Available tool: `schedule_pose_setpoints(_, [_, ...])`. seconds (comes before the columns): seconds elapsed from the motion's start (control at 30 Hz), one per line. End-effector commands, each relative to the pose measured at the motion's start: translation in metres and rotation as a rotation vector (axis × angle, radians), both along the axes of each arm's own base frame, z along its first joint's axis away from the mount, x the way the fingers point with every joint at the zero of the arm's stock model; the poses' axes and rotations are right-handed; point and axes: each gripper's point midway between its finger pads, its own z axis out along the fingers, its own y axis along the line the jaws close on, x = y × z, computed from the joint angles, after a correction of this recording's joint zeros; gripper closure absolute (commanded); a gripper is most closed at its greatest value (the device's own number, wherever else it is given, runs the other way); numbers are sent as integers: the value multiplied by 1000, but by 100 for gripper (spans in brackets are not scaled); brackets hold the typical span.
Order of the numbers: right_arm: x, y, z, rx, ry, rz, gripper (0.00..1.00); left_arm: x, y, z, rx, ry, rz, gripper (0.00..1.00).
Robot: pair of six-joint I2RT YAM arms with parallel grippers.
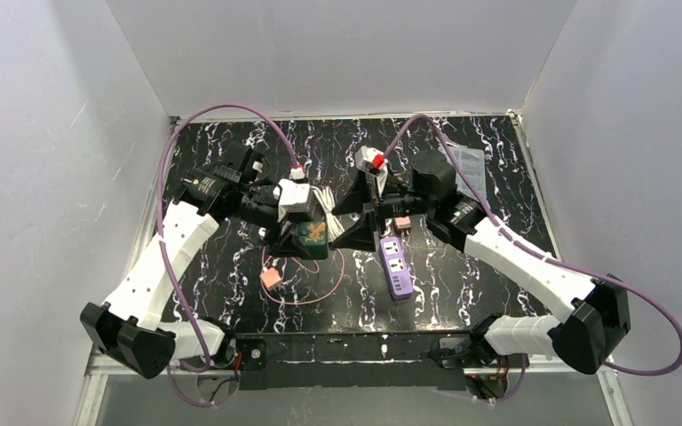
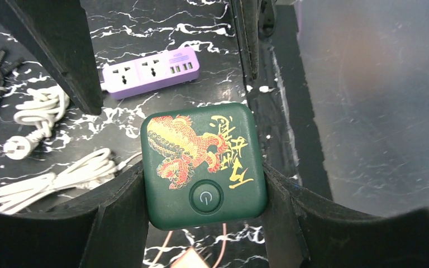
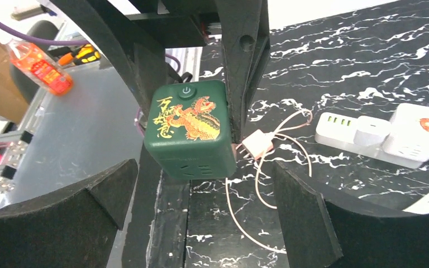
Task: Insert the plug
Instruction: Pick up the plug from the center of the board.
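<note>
Clamping the green cube (image 2: 204, 162), left fingers (image 2: 117, 223) hide its sides — right fingers (image 3: 301, 218) spread apart, pink plug (image 2: 189, 259) cut off below

Coiled white cables (image 2: 42, 106), white power strip (image 3: 332, 132), orange bottle (image 3: 39, 67)

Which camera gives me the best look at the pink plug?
Right wrist view: the plug sits close and unobstructed, just right of the cube. The top view shows it only as a small pink block. The left wrist view catches just a sliver at the bottom edge, below the cube.
</note>
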Motion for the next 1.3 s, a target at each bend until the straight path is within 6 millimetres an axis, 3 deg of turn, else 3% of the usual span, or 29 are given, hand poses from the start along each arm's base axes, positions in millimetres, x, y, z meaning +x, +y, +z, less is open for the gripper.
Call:
schedule_pose_setpoints(0.0, [-14, 4, 33, 99, -56, 87, 2, -1, 3, 6, -9, -164, -94, 100])
schedule_pose_setpoints(0.2, [-10, 15, 19, 45, -106, 47, 2, 5, 1, 1, 15, -156, -90, 100])
schedule_pose_setpoints(0.4, [-2, 26, 0, -39, -180, -9, 18, 5, 1, 2, 13, -145, -86, 100])
schedule_pose_setpoints(0.6, [8, 31, 1, -56, -215, -64, 24, 3, 1, 4, 10, -136, -80, 100])
schedule_pose_setpoints(0.87, [2, 38, -12, -96, -217, -52, 18, 3, 1, 4, 11, -129, -77, 100])
schedule_pose_setpoints(0.97, [4, 41, -16, -114, -222, -60, 20, 3, 0, 3, 9, -123, -78, 100])
schedule_pose_setpoints(1.07, [9, 42, -18, -129, -225, -78, 36, 4, 0, 3, 12, -121, -76, 100])
schedule_pose_setpoints(1.17, [14, 44, -18, -132, -227, -97, 75, 5, 0, 1, 22, -112, -70, 100])
schedule_pose_setpoints(1.2, [15, 44, -18, -133, -226, -106, 80, 6, 1, 0, 28, -105, -63, 92])
schedule_pose_setpoints(1.27, [17, 43, -18, -133, -230, -121, 83, 14, 0, -2, 43, -102, -25, 48])
